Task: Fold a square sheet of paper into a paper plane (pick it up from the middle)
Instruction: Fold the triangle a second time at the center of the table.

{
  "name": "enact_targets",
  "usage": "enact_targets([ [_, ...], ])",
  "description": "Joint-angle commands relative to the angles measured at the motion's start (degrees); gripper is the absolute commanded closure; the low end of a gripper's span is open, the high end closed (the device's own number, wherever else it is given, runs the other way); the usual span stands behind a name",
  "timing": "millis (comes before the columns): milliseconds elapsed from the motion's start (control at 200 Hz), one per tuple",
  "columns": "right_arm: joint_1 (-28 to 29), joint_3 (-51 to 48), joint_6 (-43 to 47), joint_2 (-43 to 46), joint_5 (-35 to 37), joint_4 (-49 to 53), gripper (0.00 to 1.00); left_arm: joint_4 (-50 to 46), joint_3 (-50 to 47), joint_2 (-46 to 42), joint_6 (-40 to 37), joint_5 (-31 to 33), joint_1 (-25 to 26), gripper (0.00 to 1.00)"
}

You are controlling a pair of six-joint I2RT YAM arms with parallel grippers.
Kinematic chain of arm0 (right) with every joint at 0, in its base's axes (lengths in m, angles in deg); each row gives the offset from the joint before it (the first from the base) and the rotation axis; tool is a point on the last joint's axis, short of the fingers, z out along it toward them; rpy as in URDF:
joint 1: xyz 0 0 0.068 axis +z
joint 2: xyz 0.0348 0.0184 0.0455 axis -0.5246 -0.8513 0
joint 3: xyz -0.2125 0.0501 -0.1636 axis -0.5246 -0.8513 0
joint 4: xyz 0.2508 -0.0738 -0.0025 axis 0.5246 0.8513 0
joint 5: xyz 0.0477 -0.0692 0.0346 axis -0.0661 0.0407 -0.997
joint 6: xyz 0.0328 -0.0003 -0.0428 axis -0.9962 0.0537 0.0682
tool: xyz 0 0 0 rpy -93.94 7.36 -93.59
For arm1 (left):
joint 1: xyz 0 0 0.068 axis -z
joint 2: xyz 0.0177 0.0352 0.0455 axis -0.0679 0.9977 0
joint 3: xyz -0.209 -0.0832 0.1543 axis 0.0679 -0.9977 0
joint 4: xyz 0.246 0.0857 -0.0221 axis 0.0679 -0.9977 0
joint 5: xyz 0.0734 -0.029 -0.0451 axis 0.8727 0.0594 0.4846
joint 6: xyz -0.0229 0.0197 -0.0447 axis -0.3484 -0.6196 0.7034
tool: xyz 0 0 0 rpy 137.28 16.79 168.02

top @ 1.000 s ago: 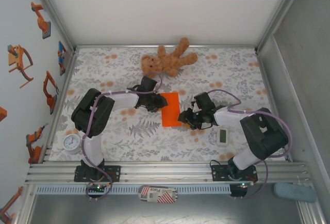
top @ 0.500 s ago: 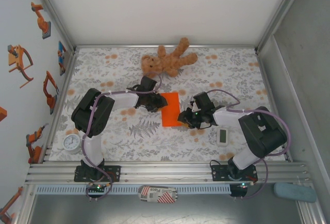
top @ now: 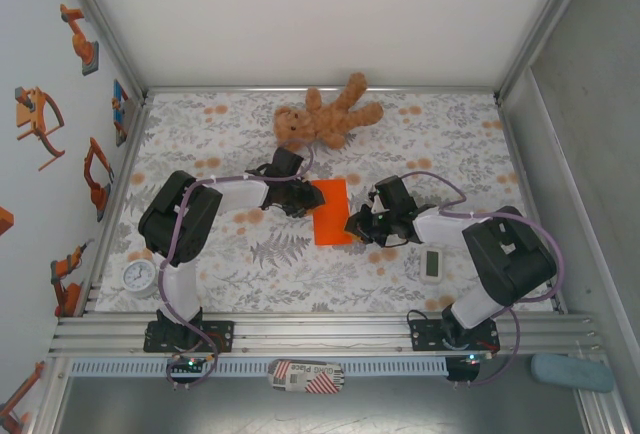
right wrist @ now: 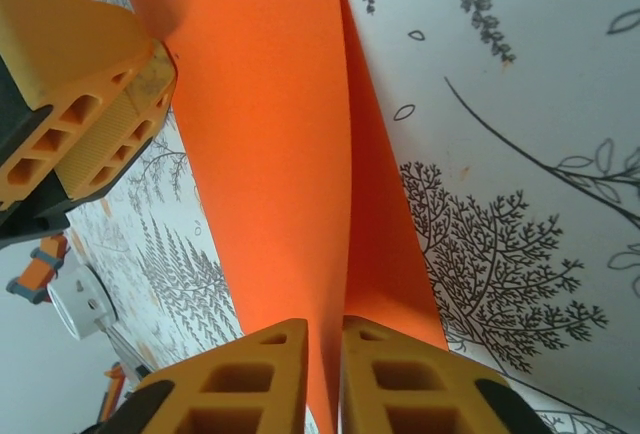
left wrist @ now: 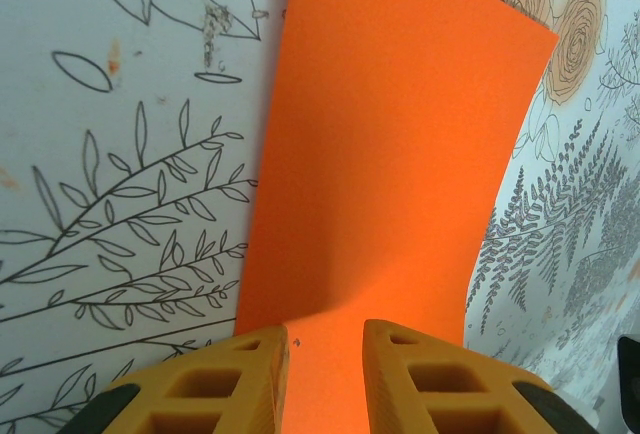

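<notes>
The square sheet of paper is bright orange and lies mid-table as a narrow folded rectangle. In the right wrist view the paper has its upper layer lifted off the lower one, with the free edge running into my right gripper, which is shut on it. My right gripper sits at the sheet's right edge. My left gripper is at the sheet's left edge. In the left wrist view the left gripper stands open, its fingers on top of the paper, which lies flat under them.
A brown teddy bear lies at the back of the floral tablecloth. A small white gadget rests beside the right arm. A round white clock sits at the front left corner.
</notes>
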Motion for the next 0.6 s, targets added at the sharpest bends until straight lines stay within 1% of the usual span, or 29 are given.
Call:
enact_targets([
  [0, 0.39, -0.68, -0.41, 0.19, 0.79, 1.05, 0.88, -4.09, -0.27, 2.42, 0.27, 0.49, -0.07, 0.72],
  [125, 0.39, -0.75, -0.5, 0.72, 1.05, 2.02, 0.91, -4.29, 0.42, 2.43, 0.0, 0.33, -0.16, 0.72],
  [290, 0.39, -0.67, -0.28, 1.73, 1.74, 3.37, 1.0, -4.86, 1.48, 1.94, -0.24, -0.26, -0.2, 0.72],
  [371, 0.39, -0.52, -0.41, 1.95, 1.76, 3.57, 1.0, -4.06, 2.88, 0.18, -0.09, -1.43, -0.49, 0.72],
  [461, 0.39, -0.28, -0.2, 2.21, 1.94, 3.96, 1.0, -4.69, 5.1, -1.99, -1.23, -0.01, -0.43, 0.71],
  [526, 0.35, -0.09, -0.31, 2.54, 2.01, 4.09, 1.0, -5.59, 6.04, -1.94, -1.97, 1.29, -0.58, 0.71],
  [596, 0.39, 0.13, -0.16, 2.65, 1.92, 4.0, 1.0, -6.05, 6.4, -0.35, -2.18, 0.95, -1.02, 0.71],
])
